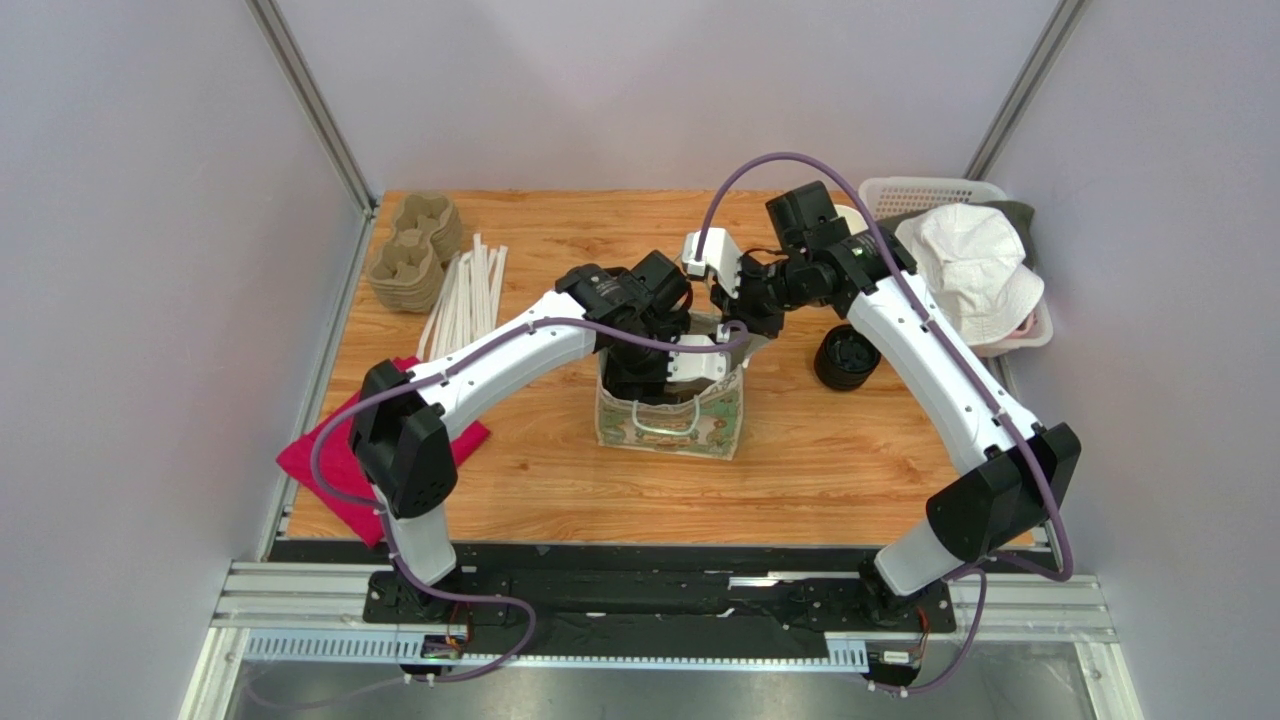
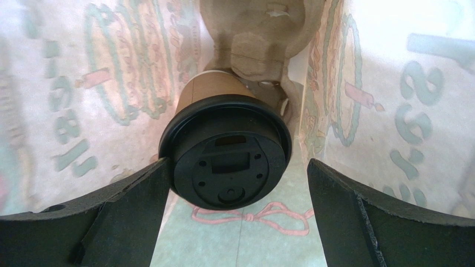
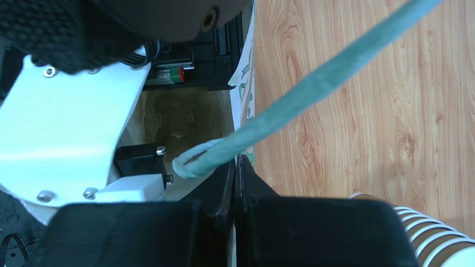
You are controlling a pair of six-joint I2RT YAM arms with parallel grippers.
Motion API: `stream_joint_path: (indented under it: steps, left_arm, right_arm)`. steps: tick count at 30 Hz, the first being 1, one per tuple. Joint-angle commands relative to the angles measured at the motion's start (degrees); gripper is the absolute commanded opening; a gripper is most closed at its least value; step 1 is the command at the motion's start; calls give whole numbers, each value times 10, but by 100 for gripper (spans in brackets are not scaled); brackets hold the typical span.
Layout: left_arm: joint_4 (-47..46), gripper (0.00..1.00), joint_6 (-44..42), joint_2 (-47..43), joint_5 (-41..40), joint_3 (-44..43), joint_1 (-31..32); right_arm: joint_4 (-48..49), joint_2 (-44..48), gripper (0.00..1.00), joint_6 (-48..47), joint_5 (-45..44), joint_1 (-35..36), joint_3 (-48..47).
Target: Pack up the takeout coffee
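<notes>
From the top camera I see the bag (image 1: 672,423) upright mid-table (image 1: 842,480). My left gripper (image 1: 661,375) is down inside its mouth and hides the coffee from this view. My right gripper (image 1: 736,327) sits at the bag's far right rim. A stack (image 1: 846,357) of black lids stands just right of the bag, apart from it.

On the left wrist camera I'm looking down into the bag. The coffee (image 2: 226,153) is at the bottom with its black lid facing me, tilted, and its brown side rests against a pulp carrier (image 2: 256,33) behind it. The left gripper (image 2: 237,172) is released, jaws spread wide to either side of the lid. The left finger (image 2: 111,217) comes right up to the lid's edge, and I cannot tell whether it touches. The right finger (image 2: 379,217) is clear of it.

On the right wrist camera the right gripper (image 3: 234,172) is clenched on the bag's rim (image 3: 248,105), right where the teal handle (image 3: 312,92) meets it. The cup stack (image 3: 435,239) shows at the lower right.
</notes>
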State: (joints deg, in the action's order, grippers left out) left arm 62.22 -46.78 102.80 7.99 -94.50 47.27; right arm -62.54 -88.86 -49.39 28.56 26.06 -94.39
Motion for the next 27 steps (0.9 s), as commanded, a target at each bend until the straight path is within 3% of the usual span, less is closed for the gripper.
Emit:
stream_joint_path:
  steps: [1, 27]
  left_arm:
    - [33, 99, 10, -12, 28, -40, 2]
    - [87, 99, 18, -8, 55, -96, -9]
  right_arm:
    - [-1, -10, 0, -9, -16, -3, -9]
    - [1, -13, 0, -13, -24, -2, -15]
